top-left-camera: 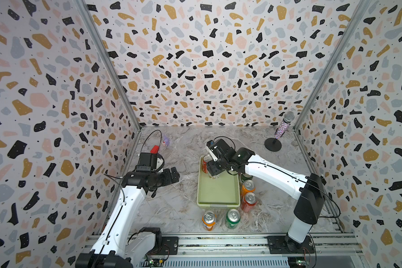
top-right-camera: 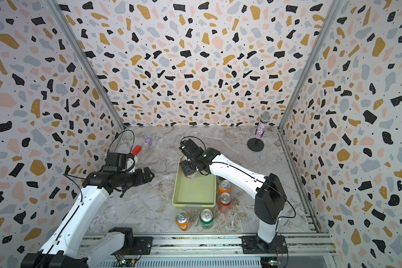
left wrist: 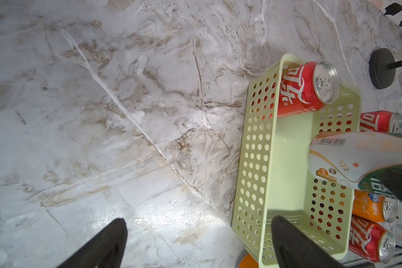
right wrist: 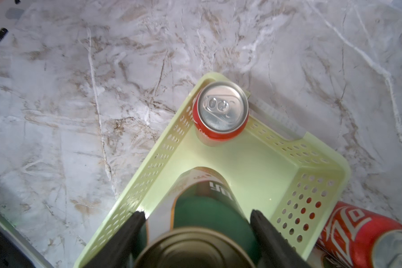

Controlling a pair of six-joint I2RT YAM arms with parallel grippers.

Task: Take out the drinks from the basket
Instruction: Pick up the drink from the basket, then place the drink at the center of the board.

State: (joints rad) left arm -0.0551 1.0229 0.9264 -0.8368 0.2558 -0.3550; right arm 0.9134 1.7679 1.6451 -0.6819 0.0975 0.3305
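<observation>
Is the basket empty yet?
Not empty. A red can stands upright in a corner of the basket; the right gripper holds a green can over it.

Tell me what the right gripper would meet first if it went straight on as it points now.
Probably the floor of the basket: the right gripper points its held green can down into it.
</observation>
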